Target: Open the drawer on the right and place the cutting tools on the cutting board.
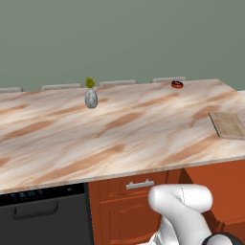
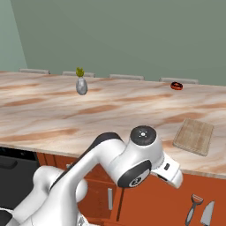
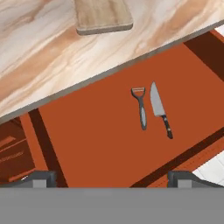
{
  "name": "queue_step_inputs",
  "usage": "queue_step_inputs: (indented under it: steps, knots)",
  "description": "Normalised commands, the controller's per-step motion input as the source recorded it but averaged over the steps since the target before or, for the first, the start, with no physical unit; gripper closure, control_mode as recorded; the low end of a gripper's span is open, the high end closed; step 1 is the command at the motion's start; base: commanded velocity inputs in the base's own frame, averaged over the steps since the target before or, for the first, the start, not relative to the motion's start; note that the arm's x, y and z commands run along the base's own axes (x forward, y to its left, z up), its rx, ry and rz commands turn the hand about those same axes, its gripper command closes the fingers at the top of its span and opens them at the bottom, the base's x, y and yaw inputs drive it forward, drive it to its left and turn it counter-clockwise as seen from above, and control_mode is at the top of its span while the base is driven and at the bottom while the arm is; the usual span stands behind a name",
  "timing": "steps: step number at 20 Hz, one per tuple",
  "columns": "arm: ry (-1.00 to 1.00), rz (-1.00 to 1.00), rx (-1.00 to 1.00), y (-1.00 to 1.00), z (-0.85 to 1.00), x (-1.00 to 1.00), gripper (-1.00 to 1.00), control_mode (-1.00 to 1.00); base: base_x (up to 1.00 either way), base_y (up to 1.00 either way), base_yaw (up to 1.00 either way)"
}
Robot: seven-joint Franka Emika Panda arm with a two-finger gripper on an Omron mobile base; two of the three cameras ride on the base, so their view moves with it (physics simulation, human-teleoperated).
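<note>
The reddish-brown drawer [image 3: 96, 131] stands pulled out under the counter edge, its flat floor showing. A grey-handled peeler [image 3: 141, 107] and a black-handled knife [image 3: 159, 109] lie side by side in it; they also show at the lower right as peeler [image 2: 193, 208] and knife [image 2: 206, 214]. The light tan cutting board [image 3: 103, 15] rests bare on the countertop just beyond the drawer, seen too from both sides [image 1: 228, 124] [image 2: 194, 136]. My gripper [image 3: 113, 179] hovers above the drawer, open, fingertips [image 3: 41, 177] wide apart, holding nothing.
A grey vase with a green plant [image 1: 91, 97] [image 2: 81, 85] and a small red-and-black bowl [image 1: 177, 84] [image 2: 176, 85] stand far back on the marbled counter [image 1: 119, 134]. The black dishwasher [image 1: 43, 215] is at the left, beside a shut drawer with a silver handle [image 1: 139, 184].
</note>
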Motion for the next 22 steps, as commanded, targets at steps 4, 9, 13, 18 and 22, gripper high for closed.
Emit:
queue_step_inputs:
  steps: [4,9,13,18,22]
  knots:
    - [0.17,0.00,-0.01,-0.06,-0.38,0.03,-1.00,-1.00,0.00,0.00,0.00]
    - [0.14,0.00,-0.02,0.00,-0.36,0.14,-1.00,-1.00,0.00,0.00,0.00]
    - [0.07,0.00,-0.01,-0.08,-0.42,0.18,-1.00,-1.00,0.00,0.00,0.00]
    - [0.01,0.00,0.01,-0.30,-0.45,0.14,-1.00,-1.00,0.00,0.00,0.00]
    - [0.00,0.00,0.01,-0.43,-0.37,0.14,-1.00,-1.00,0.00,0.00,0.00]
